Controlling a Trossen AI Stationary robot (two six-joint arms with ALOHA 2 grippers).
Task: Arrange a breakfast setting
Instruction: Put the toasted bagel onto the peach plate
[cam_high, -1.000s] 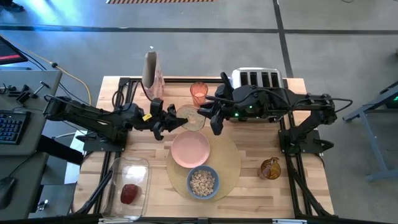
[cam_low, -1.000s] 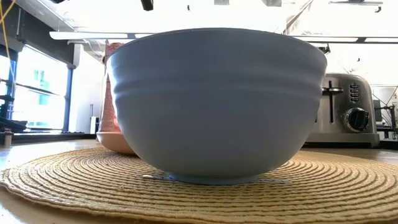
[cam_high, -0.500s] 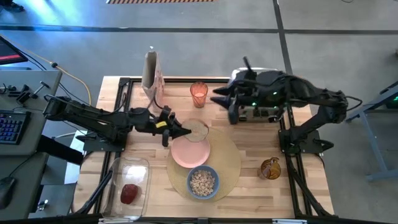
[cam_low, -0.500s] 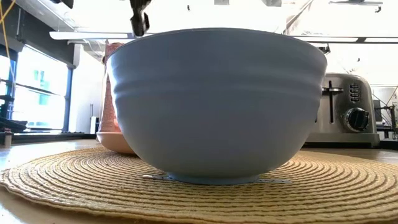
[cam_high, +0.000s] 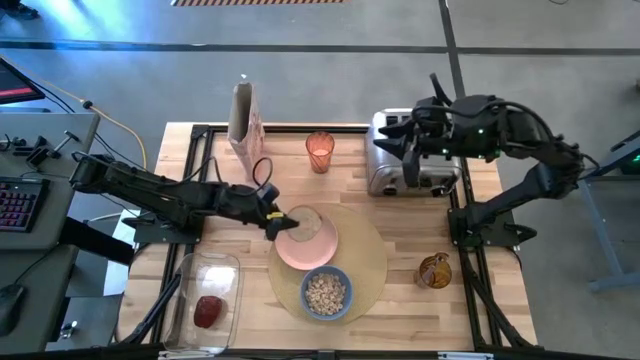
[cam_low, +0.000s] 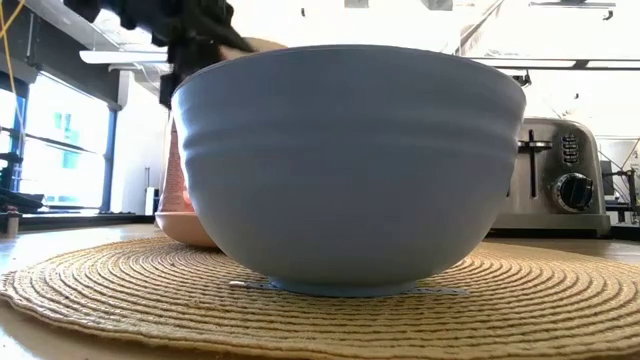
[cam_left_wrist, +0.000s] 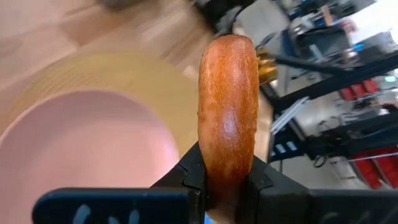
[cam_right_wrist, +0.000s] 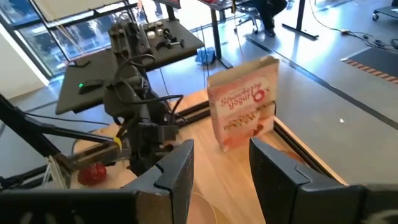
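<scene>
My left pincer (cam_left_wrist: 227, 180) is clamped on the bagel half (cam_left_wrist: 227, 112), holding it by its edge just over the pink plate (cam_high: 312, 247) on the round tan placemat (cam_high: 365, 262). My right pincer (cam_right_wrist: 221, 163) hangs released above the toaster (cam_high: 400, 170), well apart.

Right end effector (cam_right_wrist: 221, 171) in foreground, two dark fingers (cam_right_wrist: 177, 171) apart, nothing between. Beyond, wooden worktop (cam_right_wrist: 205, 168) with upright pink-printed yogurt pouch (cam_right_wrist: 244, 111). Left arm (cam_right_wrist: 134, 134) reaches across worktop, cables trailing. Red apple (cam_right_wrist: 92, 173) in clear container (cam_right_wrist: 62, 174) near it. Desk with equipment (cam_right_wrist: 118, 46) and grey floor (cam_right_wrist: 348, 68) behind.
</scene>
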